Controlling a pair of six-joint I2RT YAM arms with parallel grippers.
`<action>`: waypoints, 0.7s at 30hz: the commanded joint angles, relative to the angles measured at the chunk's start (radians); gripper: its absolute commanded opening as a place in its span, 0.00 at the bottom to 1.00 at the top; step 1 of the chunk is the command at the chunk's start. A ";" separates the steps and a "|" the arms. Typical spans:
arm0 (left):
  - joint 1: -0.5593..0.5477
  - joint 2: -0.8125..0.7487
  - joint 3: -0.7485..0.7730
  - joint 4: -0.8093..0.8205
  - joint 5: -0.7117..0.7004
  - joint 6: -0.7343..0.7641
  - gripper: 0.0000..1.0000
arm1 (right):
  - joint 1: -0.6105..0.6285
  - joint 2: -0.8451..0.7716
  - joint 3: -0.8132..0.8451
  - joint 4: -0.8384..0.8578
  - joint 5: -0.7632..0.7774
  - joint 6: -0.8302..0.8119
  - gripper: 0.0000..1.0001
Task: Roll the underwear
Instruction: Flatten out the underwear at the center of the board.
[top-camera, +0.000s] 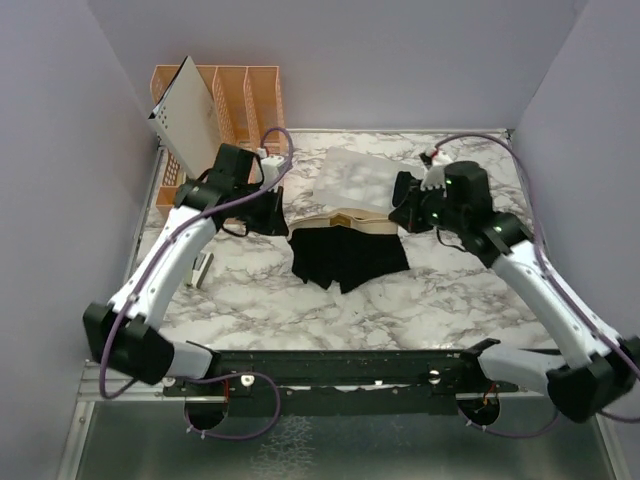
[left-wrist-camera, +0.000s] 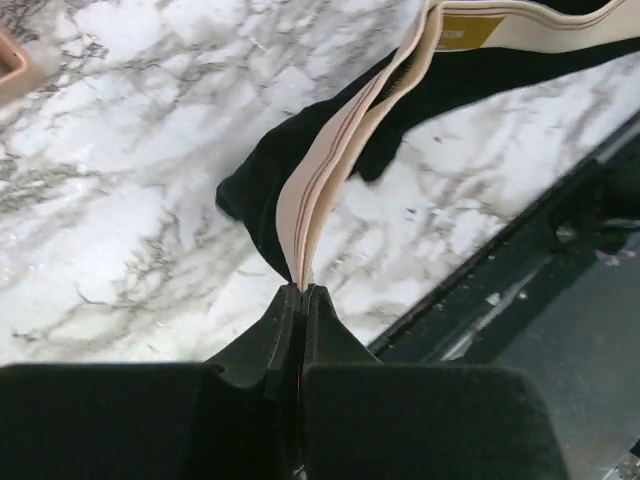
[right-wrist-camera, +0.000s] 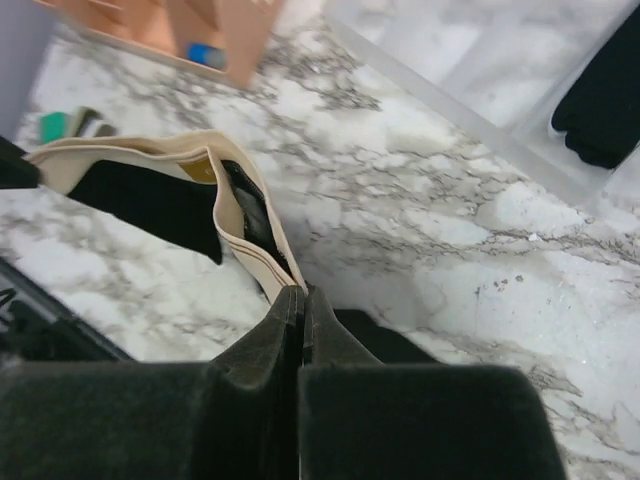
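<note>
The left gripper and right gripper each clench one end of the beige-banded soft black fabric underwear — mid-way along the white marble counter.

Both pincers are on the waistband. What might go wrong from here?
1. The left pincer and right pincer each pinch only the edge of the beige band; it may slip out under tension.
2. The underwear hangs with its hem loose, so the roll may be uneven.
3. The clear tray sits close behind; a backward move could nudge it.
</note>
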 joint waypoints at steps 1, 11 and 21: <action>-0.006 -0.246 -0.142 -0.016 0.157 -0.147 0.00 | -0.004 -0.234 -0.008 -0.201 -0.129 0.001 0.01; -0.013 -0.559 -0.200 -0.128 0.359 -0.320 0.00 | -0.004 -0.452 0.112 -0.521 -0.362 0.029 0.00; -0.013 -0.095 -0.235 -0.059 0.126 -0.105 0.00 | -0.005 -0.106 -0.120 -0.251 0.212 0.073 0.00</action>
